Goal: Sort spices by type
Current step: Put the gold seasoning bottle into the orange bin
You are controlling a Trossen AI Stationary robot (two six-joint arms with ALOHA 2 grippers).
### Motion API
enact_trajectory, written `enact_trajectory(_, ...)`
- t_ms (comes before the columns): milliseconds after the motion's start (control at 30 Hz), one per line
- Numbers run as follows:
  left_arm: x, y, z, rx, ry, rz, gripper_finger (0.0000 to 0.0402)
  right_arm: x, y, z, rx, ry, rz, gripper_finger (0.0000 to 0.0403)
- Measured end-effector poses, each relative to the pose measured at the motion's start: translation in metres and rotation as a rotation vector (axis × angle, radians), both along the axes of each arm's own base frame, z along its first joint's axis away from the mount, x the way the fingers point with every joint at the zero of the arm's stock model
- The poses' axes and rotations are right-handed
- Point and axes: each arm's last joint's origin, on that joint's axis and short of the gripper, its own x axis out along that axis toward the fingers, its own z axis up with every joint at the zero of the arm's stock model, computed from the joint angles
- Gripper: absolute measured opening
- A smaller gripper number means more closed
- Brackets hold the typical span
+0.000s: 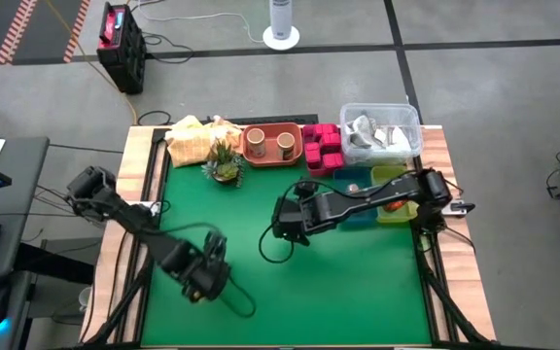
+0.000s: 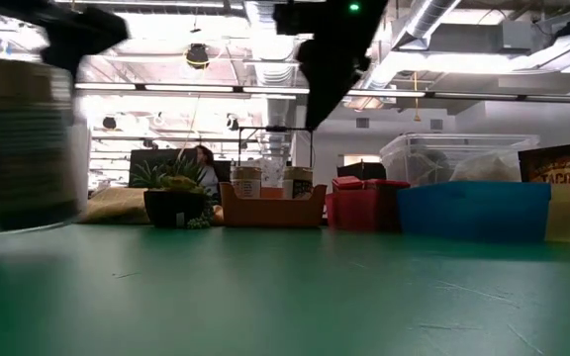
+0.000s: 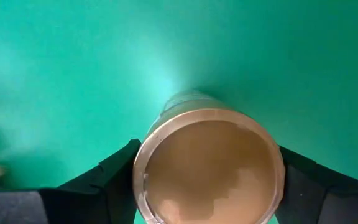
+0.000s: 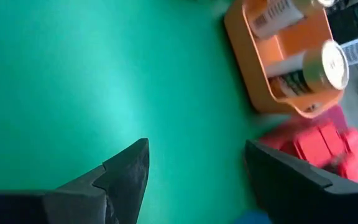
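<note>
Tan spice cup [image 3: 209,167] clamped between my left gripper [image 3: 207,177] fingers, awaiting delivery.
From above, it sits well short of the orange tray [image 1: 271,145] holding two cups; wrist-on, my right gripper [image 4: 194,171] gapes empty. Next: carry it traywards.

The green mat [image 1: 358,282] lies open from four to six o'clock. At twelve, the plant [image 1: 225,162], orange tray [image 1: 271,144] and blue bin [image 2: 473,210] block the far edge.

**Four eyes on my table**

From overhead I see the whole green mat [image 1: 290,282]. My low camera looks level across it toward the orange tray [image 2: 272,210], which my right wrist camera also catches [image 4: 278,50]. My left wrist camera looks closely down.
</note>
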Motion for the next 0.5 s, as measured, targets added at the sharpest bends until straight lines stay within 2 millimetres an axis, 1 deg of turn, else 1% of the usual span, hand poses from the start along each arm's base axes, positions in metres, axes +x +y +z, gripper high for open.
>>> enact_trajectory(100, 0.012, 0.027, 0.007, 0.048, -0.033, 0.026, 0.027, -0.018, -0.007, 0.002, 0.004, 0.002, -0.017, 0.0299)
enact_trajectory(200, 0.023, 0.055, 0.015, 0.08, -0.071, 0.064, 0.027, -0.04, -0.016, 0.005, 0.015, -0.049, -0.046, 0.0299)
enact_trajectory(367, 0.042, 0.101, 0.028, 0.087, -0.185, 0.119, 0.027, -0.078, -0.034, 0.011, 0.035, -0.247, -0.087, 0.0299)
enact_trajectory(500, 0.053, 0.138, 0.033, 0.108, -0.235, 0.17, 0.027, -0.101, -0.048, 0.011, 0.038, -0.416, -0.13, 0.0299)
